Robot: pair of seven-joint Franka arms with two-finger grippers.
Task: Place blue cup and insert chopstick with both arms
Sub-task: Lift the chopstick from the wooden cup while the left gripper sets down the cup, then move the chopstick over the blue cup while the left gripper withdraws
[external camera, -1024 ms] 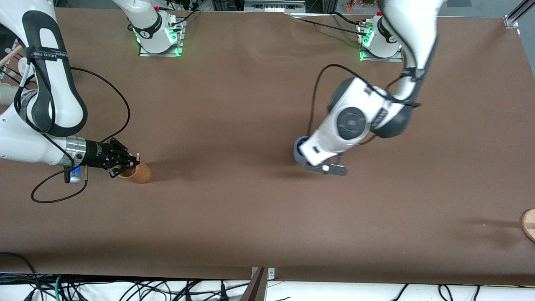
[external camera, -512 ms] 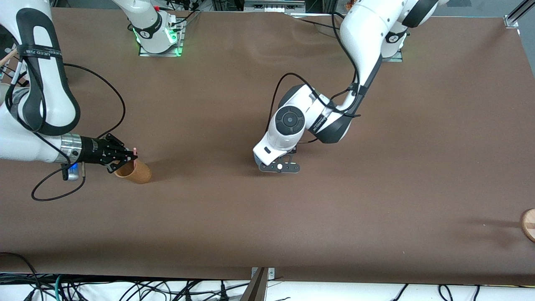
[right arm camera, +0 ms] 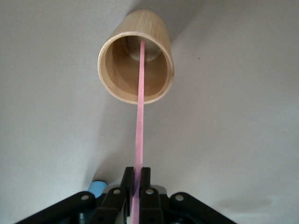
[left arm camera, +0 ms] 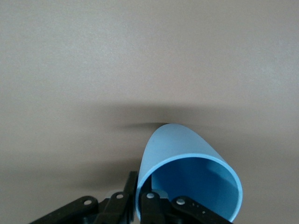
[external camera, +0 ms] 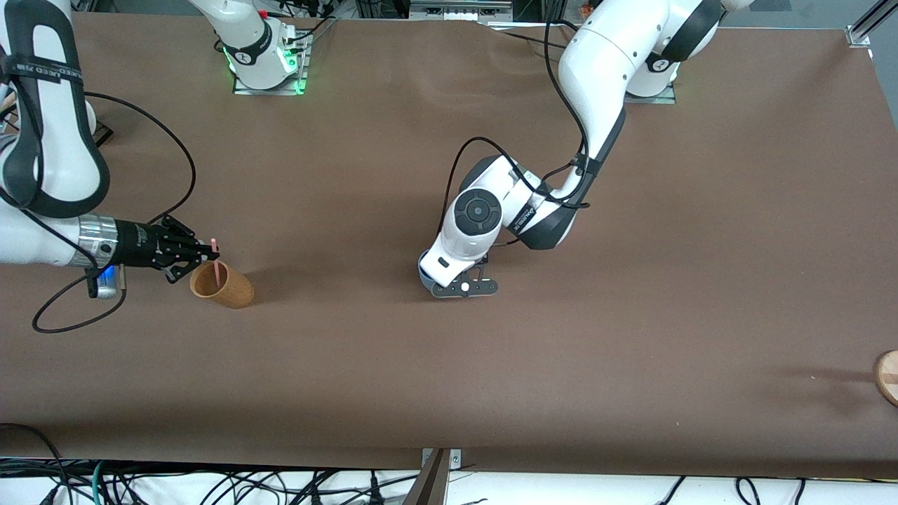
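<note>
My left gripper (left arm camera: pixel 138 183) is shut on the rim of the blue cup (left arm camera: pixel 187 161), one finger inside and one outside. It holds the cup low over the middle of the table. In the front view only a sliver of the blue cup (external camera: pixel 422 271) shows under the left wrist. My right gripper (external camera: pixel 203 254) is shut on the pink chopstick (external camera: pixel 219 271) over the table at the right arm's end. The chopstick (right arm camera: pixel 139 116) slants down from the right gripper (right arm camera: pixel 136 176), and its lower end is inside the orange-brown cup (right arm camera: pixel 135 60), which stands on the table (external camera: pixel 226 287).
A round wooden object (external camera: pixel 888 377) lies at the table's edge at the left arm's end. A black cable (external camera: pixel 184 151) loops over the table by the right arm. Both arm bases (external camera: pixel 263 59) stand along the edge farthest from the front camera.
My left arm has swung toward the right arm's end, carrying the blue cup to the table's middle. My right gripper has risen a little at the orange-brown cup, still holding the chopstick.
</note>
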